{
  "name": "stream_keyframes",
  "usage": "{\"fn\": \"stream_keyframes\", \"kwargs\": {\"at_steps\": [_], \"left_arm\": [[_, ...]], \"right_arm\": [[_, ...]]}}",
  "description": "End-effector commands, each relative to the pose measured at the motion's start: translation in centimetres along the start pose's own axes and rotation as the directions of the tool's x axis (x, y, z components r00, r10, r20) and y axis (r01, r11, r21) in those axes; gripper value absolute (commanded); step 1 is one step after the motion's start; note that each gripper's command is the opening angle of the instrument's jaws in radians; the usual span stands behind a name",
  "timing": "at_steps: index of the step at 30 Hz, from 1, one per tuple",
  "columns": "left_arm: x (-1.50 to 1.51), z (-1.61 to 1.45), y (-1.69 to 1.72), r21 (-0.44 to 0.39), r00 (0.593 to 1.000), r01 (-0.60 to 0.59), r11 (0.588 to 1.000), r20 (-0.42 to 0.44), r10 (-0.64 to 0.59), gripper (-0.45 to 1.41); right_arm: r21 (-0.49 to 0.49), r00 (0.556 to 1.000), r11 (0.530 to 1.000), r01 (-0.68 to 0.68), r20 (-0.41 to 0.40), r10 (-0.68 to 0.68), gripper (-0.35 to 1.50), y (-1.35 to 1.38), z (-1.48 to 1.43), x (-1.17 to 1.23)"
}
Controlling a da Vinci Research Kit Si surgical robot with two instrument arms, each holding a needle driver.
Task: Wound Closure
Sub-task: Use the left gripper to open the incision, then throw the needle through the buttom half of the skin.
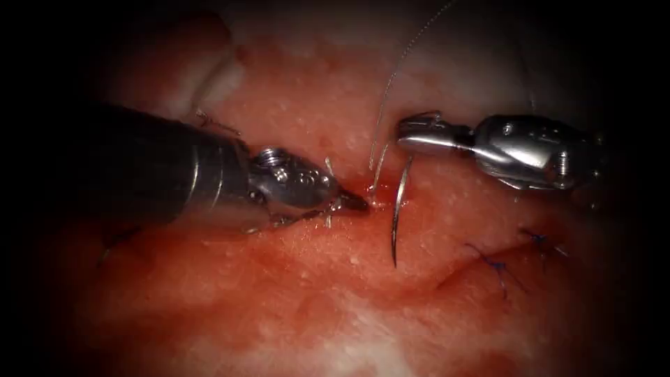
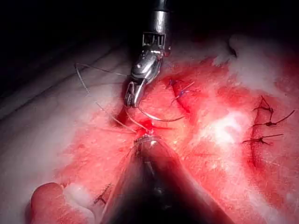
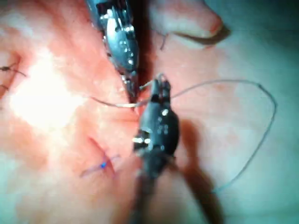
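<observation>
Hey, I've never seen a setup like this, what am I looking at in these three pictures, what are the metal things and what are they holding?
This is a surgical practice robot stitching a cut in a piece of pork belly, the tissue. The wide picture comes from an endoscope looking down at the wound; the other two come from small cameras riding on each arm.

The two metal things are needle drivers, small tools with two jaws. The right tool comes in from the picture's right and holds the curved needle near its thread end; the needle hangs free beside the cut, with its point not in the tissue. The thread loops up and away from it. The left tool presses its tip at the wet red spot on the cut; what it holds is hard to tell. Blue stitches sit to the right.
</observation>
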Motion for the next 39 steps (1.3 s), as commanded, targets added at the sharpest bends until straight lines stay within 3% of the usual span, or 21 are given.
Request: {"fn": "stream_keyframes", "kwargs": {"at_steps": [1, 11, 18, 22, 26, 34, 39], "left_arm": [[0.01, 0.1, -0.01, 0.003, 1.0, -0.002, 1.0, 0.002, 0.002, -0.28], [-0.13, 0.36, -0.16, 0.017, 0.998, -0.003, 1.0, 0.065, 0.002, -0.17], [-0.21, 0.46, -0.3, 0.038, 0.979, -0.015, 0.999, 0.206, 0.007, -0.18], [-0.22, 0.52, -0.32, 0.05, 0.958, -0.018, 0.999, 0.286, 0.003, -0.37], [-0.29, 0.6, -0.22, -0.024, 0.935, 0.006, 1.0, 0.354, 0.003, -0.37], [-0.28, 0.61, -0.04, -0.138, 0.923, 0.051, 0.989, 0.385, 0.006, -0.32], [-0.13, 0.44, 0.07, -0.206, 0.944, 0.045, 0.978, 0.328, 0.025, -0.32]], "right_arm": [[0.003, 1.0, 1.0, 0.007, 0.0, -0.007, -0.35, -0.02, 0.07, -0.05], [-0.013, 0.999, 0.999, 0.049, 0.01, -0.049, -0.35, -0.04, 0.07, -0.04], [-0.02, 0.996, 0.996, 0.083, 0.014, -0.083, -0.35, -0.04, 0.08, -0.04], [-0.024, 0.994, 0.994, 0.107, 0.017, -0.107, -0.35, -0.03, 0.08, -0.04], [-0.037, 0.99, 0.989, 0.14, 0.021, -0.14, -0.35, -0.02, 0.09, -0.04], [-0.093, 0.976, 0.971, 0.218, 0.044, -0.215, -0.35, 0.09, 0.12, -0.03], [-0.145, 0.958, 0.948, 0.285, 0.071, -0.277, -0.35, 0.16, 0.18, -0.06]]}}
